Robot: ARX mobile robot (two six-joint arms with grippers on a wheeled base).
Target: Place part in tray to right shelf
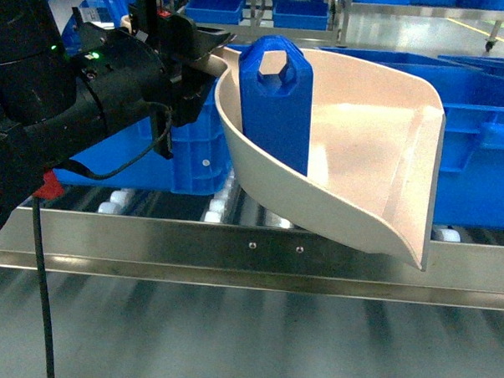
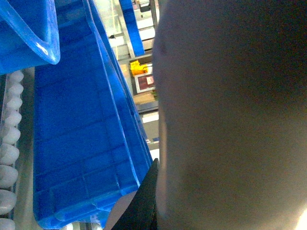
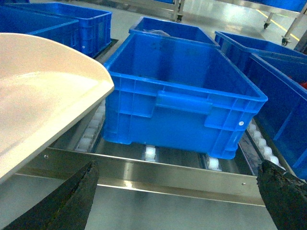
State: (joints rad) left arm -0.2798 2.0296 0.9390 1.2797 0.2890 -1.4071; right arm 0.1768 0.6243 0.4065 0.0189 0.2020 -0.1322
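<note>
Above the right shelf (image 1: 250,243), your left gripper (image 1: 191,48) pinches the tray (image 1: 362,160) handle; the right gripper (image 3: 177,191) gapes empty. Tilt further and the part (image 1: 276,106) may slide off the lip.

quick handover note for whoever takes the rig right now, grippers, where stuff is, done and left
Left gripper: shut on the scoop's handle, holding it tilted above the shelf's front rail.
Right gripper: open, empty, facing a blue crate on the rollers.
Blue part: upright inside the scoop, against its back wall.
Done: part loaded, scoop lifted to the shelf.
Left: get the part onto the shelf.
</note>
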